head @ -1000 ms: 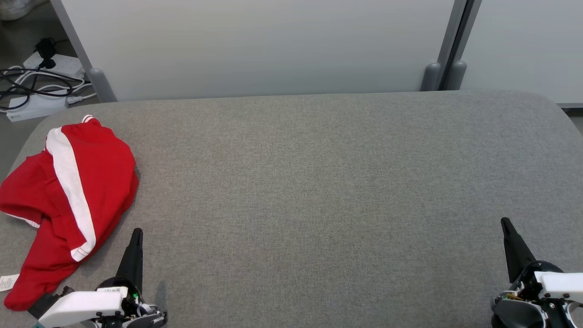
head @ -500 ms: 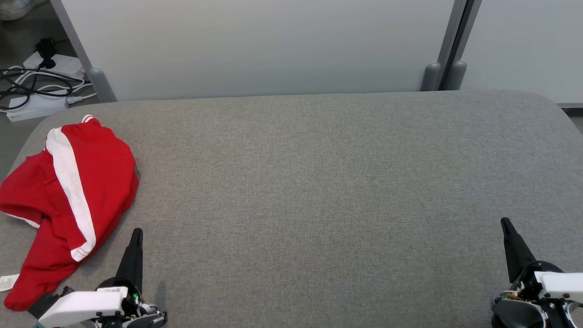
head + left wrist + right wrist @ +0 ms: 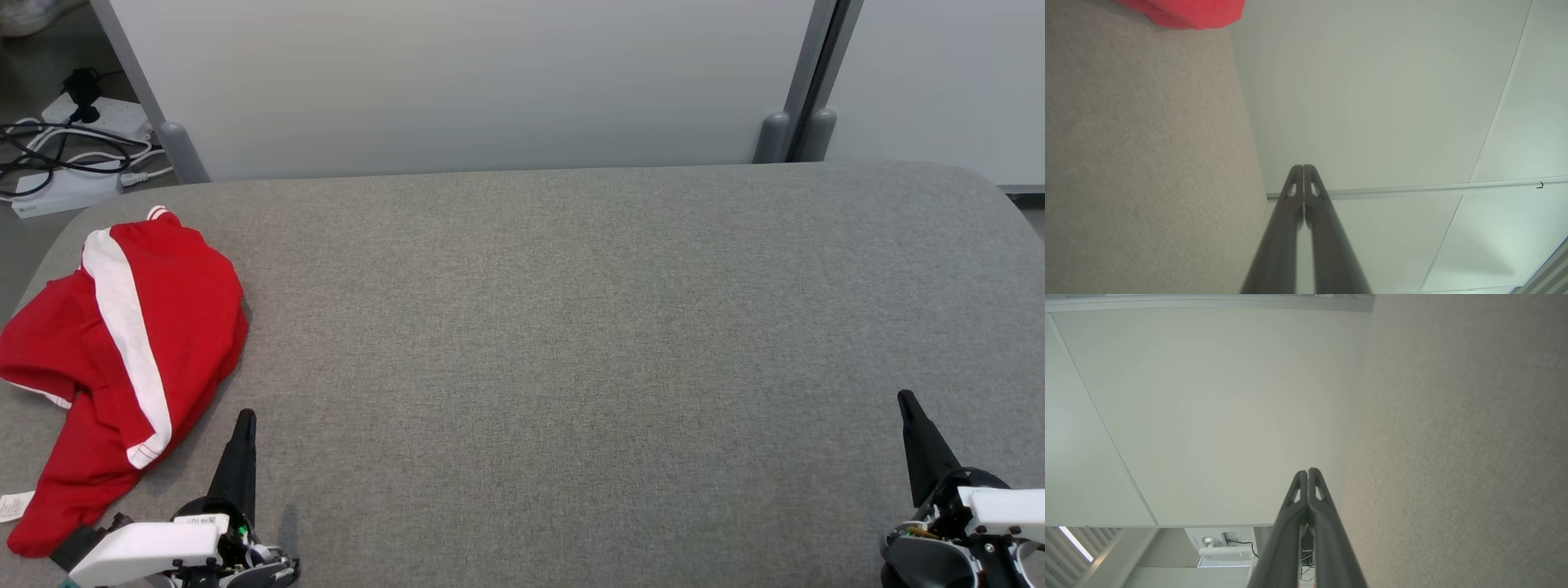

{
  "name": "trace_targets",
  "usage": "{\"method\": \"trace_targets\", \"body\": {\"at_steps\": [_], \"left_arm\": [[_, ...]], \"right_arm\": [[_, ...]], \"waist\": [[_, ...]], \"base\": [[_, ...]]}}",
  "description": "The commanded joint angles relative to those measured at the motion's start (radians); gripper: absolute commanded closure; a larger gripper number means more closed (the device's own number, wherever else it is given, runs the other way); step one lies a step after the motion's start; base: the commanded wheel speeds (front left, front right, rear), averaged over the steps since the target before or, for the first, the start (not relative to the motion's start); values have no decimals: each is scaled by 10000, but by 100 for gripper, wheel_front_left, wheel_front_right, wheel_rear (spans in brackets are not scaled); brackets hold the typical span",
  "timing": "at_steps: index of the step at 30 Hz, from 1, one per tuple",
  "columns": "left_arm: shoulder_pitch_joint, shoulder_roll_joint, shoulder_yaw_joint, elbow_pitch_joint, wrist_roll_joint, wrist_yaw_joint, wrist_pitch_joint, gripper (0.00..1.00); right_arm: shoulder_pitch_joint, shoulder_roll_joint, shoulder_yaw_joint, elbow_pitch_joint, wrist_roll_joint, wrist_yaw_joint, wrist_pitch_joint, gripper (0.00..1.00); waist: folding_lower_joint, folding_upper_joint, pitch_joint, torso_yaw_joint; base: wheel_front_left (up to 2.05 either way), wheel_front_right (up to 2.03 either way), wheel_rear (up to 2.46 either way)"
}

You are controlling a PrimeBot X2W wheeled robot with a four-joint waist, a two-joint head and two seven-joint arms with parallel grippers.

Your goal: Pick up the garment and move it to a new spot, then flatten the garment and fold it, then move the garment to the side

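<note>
I judge this to be the opening of the first step: the garment has not yet been picked up. Farthest left, beyond the garment and down on the floor, lies a tangle of cables [image 3: 57, 147]. The garment [image 3: 122, 359] is red with a white stripe. It sits crumpled in a heap at the left end of the grey surface [image 3: 571, 327], with a small white label [image 3: 15, 505] poking out at its near left edge.

Just right of the garment's near end is my left claw [image 3: 245, 418]. It is near the cloth but apart from it, its two fingers pressed together on nothing. The left wrist view agrees, showing the tips meeting and a corner of red cloth off to one side. From the garment a long stretch of the surface runs rightward. Well apart from the garment, at the far right, is my right claw [image 3: 904, 400], likewise pressed together and holding nothing.

For the next move I would spread the left claw, swing it left over the garment, lower it onto a raised fold and pinch. I would take enough layers that the heap lifts whole, then carry it rightward from where the garment now lies. The right claw looks too far off to help until then.
</note>
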Motion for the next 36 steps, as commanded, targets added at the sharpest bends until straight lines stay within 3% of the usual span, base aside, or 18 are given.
{"method": "trace_targets", "body": {"at_steps": [1,36], "left_arm": [[-583,187,281,-276,-52,-83,63,100],[-582,187,281,-276,-52,-83,63,100]], "right_arm": [[-156,-104,153,-303,117,14,72,100],[-156,-104,153,-303,117,14,72,100]], "waist": [[-1,0,0,0],[-1,0,0,0]], "base": [[0,0,0],[0,0,0]]}}
